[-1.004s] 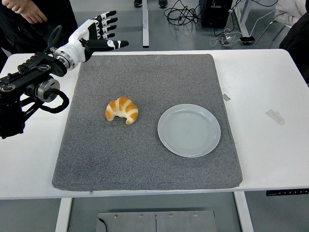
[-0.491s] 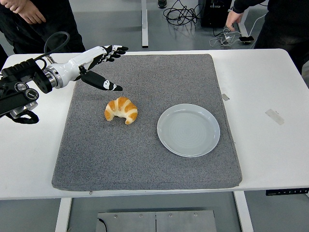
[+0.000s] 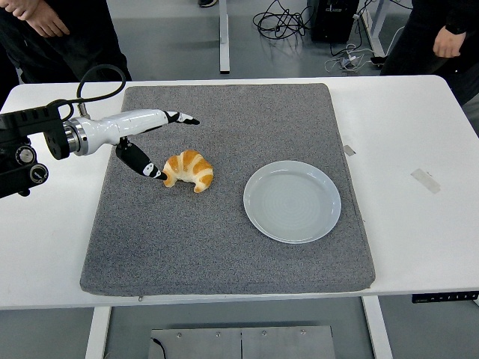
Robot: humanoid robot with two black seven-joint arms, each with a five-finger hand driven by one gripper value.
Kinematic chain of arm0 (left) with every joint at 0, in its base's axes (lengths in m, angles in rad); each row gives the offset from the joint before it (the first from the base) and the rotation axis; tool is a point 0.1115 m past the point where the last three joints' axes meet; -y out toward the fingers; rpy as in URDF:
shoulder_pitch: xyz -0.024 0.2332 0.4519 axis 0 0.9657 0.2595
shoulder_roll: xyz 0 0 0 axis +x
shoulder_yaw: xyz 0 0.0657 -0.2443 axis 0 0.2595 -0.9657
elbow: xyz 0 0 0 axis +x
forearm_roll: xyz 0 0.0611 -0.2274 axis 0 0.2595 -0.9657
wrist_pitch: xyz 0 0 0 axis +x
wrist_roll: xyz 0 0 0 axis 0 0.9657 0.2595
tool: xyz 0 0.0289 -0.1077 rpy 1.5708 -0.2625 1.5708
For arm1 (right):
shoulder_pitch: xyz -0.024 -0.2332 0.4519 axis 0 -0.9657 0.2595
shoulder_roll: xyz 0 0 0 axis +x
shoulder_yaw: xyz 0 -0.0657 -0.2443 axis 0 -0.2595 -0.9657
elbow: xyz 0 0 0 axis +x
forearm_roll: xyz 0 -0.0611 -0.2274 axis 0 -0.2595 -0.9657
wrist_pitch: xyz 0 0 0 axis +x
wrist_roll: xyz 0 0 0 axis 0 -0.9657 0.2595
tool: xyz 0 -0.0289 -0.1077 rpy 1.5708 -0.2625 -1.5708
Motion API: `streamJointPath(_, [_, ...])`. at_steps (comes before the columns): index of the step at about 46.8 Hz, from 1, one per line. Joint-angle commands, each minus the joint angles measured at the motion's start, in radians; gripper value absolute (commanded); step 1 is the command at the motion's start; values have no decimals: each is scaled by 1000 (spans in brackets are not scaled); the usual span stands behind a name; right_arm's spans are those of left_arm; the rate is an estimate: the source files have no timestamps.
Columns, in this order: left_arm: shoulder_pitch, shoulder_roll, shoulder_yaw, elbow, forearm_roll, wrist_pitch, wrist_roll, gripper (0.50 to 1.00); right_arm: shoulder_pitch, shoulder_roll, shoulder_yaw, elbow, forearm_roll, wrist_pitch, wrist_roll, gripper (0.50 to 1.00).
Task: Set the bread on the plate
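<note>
A golden croissant [image 3: 189, 170] lies on the grey mat [image 3: 224, 224], left of the middle. To its right sits a pale round plate [image 3: 292, 201] with nothing on it. My left hand [image 3: 153, 142] reaches in from the left and hovers just left of the croissant. Its fingers [image 3: 183, 118] point right behind the bread, and the thumb [image 3: 144, 164] comes down at the bread's left end. The hand is open around the croissant and holds nothing. The right arm is out of view.
The mat covers most of the white table [image 3: 419, 134]. A strip of tape [image 3: 426, 180] lies at the right. People stand beyond the far edge, one at the top left [image 3: 45, 22], one at the top right [image 3: 441, 37]. Cables [image 3: 299, 19] lie on the floor.
My left hand has dropped and moved toward me, from the mat's far left corner down to the croissant's left side. The croissant and plate have stayed put.
</note>
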Motion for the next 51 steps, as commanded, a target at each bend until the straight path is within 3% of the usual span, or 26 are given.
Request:
streamJointPath(1, [5, -7, 11, 8, 40, 27, 0, 977, 0, 0, 0, 1, -1, 0, 0, 1000])
streamJointPath(6, [15, -20, 25, 31, 47, 48, 0, 977, 0, 0, 0, 1, -1, 0, 0, 1000])
streamJointPath(18, [59, -132, 41, 173, 96, 126, -21, 977, 0, 0, 0, 1, -1, 0, 0, 1000])
streamJointPath(29, [67, -224, 45, 245, 92, 132, -26, 977, 0, 0, 0, 1, -1, 0, 0, 1000])
streamJointPath(51, [97, -281, 50, 307, 96, 155, -26, 977, 0, 0, 0, 1, 0, 0, 0, 1000])
